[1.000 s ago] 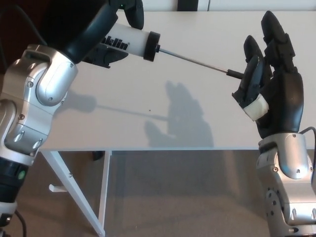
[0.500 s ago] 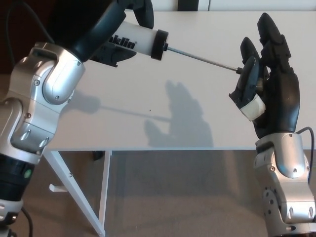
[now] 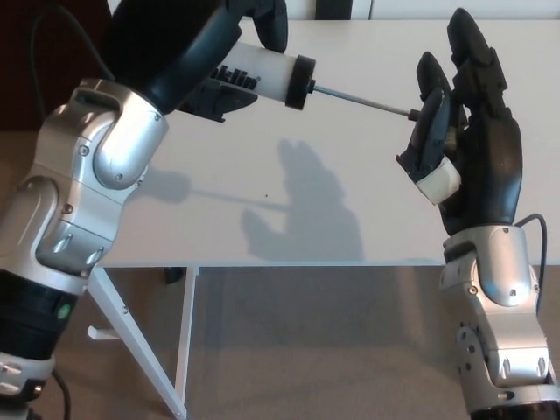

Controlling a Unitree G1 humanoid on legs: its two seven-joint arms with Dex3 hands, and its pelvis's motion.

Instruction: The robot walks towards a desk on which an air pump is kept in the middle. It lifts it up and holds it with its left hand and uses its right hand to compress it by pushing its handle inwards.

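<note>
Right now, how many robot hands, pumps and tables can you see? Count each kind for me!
Robot hands: 2, the left hand and the right hand
Air pump: 1
Desk: 1
Total: 4

Left arm bent, silver elbow low at the left, black forearm reaching up and across, left hand (image 3: 249,22) at the top wrapped around something, right arm coming straight up at the right, right hand (image 3: 464,131) upright, fingers (image 3: 468,44) pointing up, thumb curled in front
</note>
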